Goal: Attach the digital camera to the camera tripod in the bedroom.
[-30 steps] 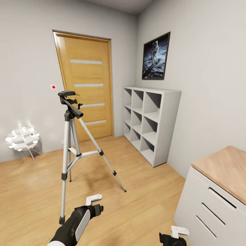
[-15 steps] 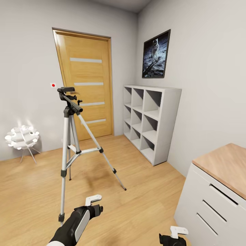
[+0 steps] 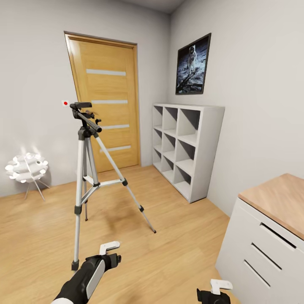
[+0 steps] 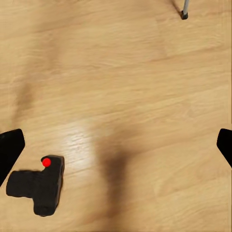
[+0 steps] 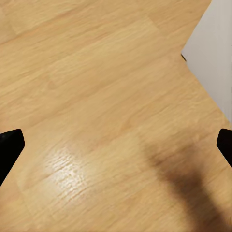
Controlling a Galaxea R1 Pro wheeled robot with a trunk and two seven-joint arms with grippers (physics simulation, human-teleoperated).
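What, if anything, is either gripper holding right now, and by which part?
Nothing is held. The left gripper and right gripper are both open over bare floor; the digital camera lies loose on the floor.

Bright even light; soft shadows, glare patches on floor [image 5: 67, 169].

Wooden door [image 3: 105, 101] in far grey wall. White cube shelf [image 3: 188, 147] against right wall, astronaut poster [image 3: 193, 65] above it. Globe lamp [image 3: 26, 168] on floor, far left. Wood-topped white drawer unit [image 3: 270, 228] near right.
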